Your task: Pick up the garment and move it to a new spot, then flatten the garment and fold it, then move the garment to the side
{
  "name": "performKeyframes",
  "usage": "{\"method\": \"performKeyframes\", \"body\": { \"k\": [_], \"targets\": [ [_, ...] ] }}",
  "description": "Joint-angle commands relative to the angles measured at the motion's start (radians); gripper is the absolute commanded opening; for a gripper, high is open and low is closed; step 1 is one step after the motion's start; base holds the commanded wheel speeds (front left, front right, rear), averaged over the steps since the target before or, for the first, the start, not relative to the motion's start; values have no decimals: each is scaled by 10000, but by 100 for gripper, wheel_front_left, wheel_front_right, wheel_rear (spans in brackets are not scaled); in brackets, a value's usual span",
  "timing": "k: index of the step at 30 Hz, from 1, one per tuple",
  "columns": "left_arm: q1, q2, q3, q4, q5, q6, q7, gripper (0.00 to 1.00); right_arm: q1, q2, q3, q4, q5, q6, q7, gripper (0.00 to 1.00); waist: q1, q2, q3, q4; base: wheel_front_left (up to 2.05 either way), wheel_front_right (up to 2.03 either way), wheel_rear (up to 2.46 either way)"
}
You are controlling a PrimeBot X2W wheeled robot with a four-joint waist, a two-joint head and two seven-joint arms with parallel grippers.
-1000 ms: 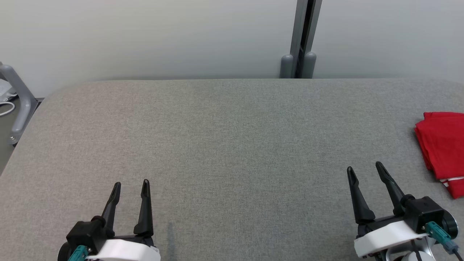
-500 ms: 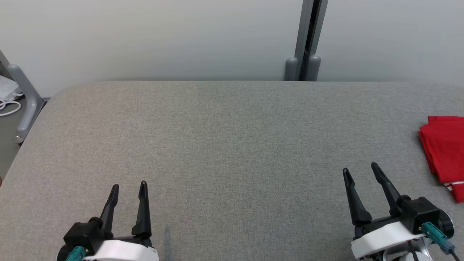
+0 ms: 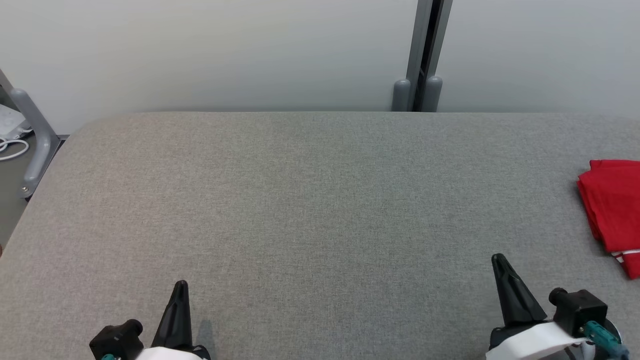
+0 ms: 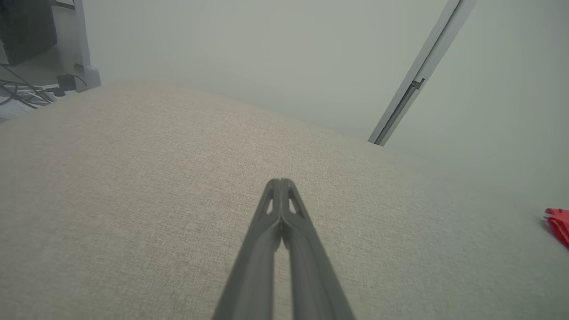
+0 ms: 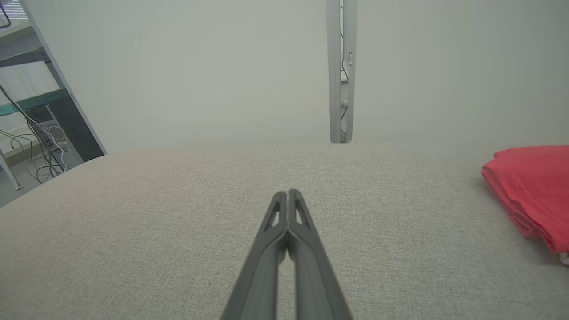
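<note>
The garment (image 3: pixel 612 210) lies at the surface's (image 3: pixel 320 200) right edge, near the right end effector (image 3: pixel 498 260), which is pinched together like the left end effector (image 3: pixel 181 286).

The left gripper (image 4: pixel 281 183) reaches out low over the grey fabric tabletop (image 4: pixel 133 186), its two dark fingers pressed together with nothing between them. At the right edge a sliver of the red garment (image 4: pixel 559 223) lies on the tabletop, well apart from the gripper. A grey post (image 4: pixel 418 82) stands against the pale far wall, and cables (image 4: pixel 26 91) trail at the far left
</note>
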Motion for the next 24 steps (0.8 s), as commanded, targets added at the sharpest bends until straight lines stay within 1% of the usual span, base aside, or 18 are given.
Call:
{"method": "performKeyframes", "body": {
  "k": [1,12,24],
  "targets": [
    [-303,28,49,-114,-388,-93,78,0,-116,-27,-152,-233,460,0,100,0,0,0,-2,-14,0,0,0],
    [-741,43,151,82,-2162,-305,643,0,42,-20,-593,-512,2580,-1,537,0,0,0,-17,-121,0,0,0],
    [-1127,58,248,218,-3860,-511,1185,0,187,-14,-1014,-759,4602,-1,952,0,0,0,-33,-239,0,0,0]
  ]
}}
